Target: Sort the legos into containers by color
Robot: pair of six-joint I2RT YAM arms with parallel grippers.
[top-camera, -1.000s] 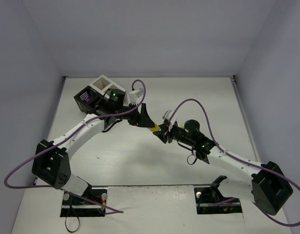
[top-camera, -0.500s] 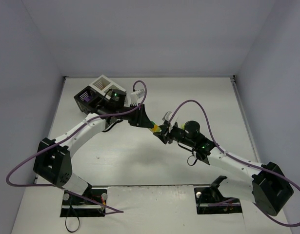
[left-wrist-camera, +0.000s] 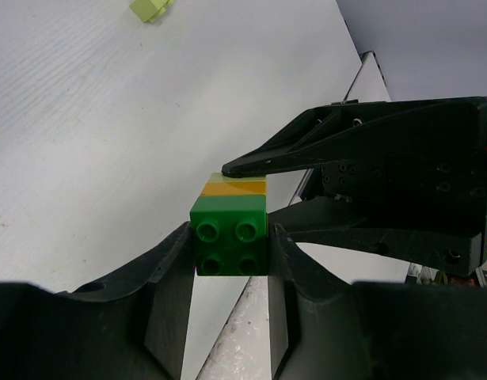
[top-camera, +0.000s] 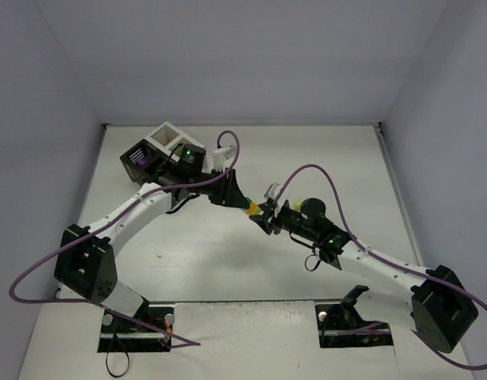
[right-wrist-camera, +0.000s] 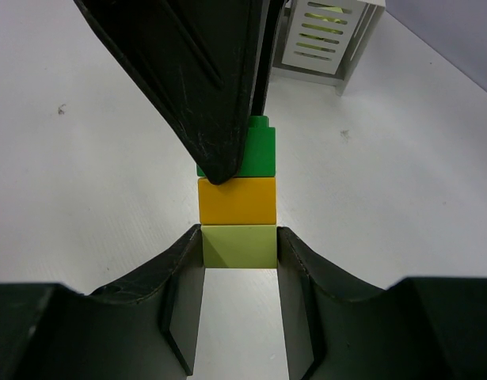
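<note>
Now | your left fingers [left-wrist-camera: 168, 277] clamp green brick [left-wrist-camera: 230, 236] | right fingers [right-wrist-camera: 180, 277] clamp lime brick [right-wrist-camera: 238, 246] | orange brick [right-wrist-camera: 236, 200] between

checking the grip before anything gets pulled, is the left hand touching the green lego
Touching. The left wrist view shows the left hand clamping the green lego on its two sides, with no gap on either side.
</note>
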